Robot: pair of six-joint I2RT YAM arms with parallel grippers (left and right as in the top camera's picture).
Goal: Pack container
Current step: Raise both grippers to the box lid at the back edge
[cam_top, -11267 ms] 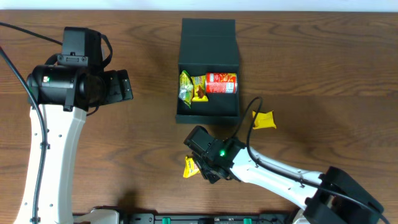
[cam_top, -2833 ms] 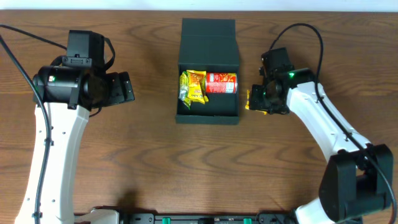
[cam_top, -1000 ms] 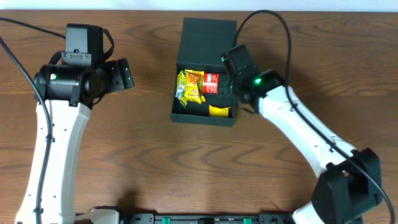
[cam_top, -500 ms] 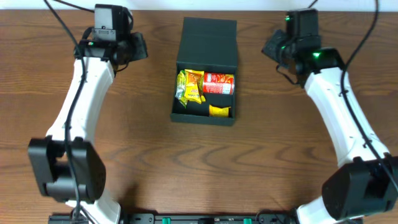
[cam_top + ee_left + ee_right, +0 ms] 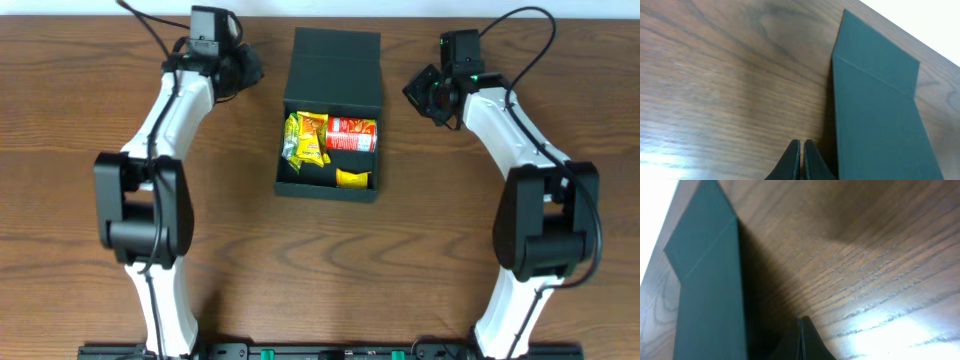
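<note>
The dark teal container (image 5: pixel 333 62) stands open at the table's middle, its flap lid laid back toward the far edge. Inside lie a yellow-green packet (image 5: pixel 303 140), a red can (image 5: pixel 353 133) and a small yellow packet (image 5: pixel 351 178). My left gripper (image 5: pixel 256 72) is shut and empty just left of the lid. In the left wrist view the fingertips (image 5: pixel 801 148) press together above the wood, beside the lid (image 5: pixel 875 110). My right gripper (image 5: pixel 416 92) is shut and empty just right of the lid, and its own view shows the closed tips (image 5: pixel 801 325) near the container's wall (image 5: pixel 710 285).
Brown wooden table (image 5: pixel 120 230) all around the container. Both arms reach in from the near edge up the left and right sides. The table's far edge (image 5: pixel 90 14) runs close behind both grippers.
The right gripper left the container after the small yellow packet landed inside. Both arms swung to the far side, flanking the lid, then drew closer to it. Both grippers closed.
</note>
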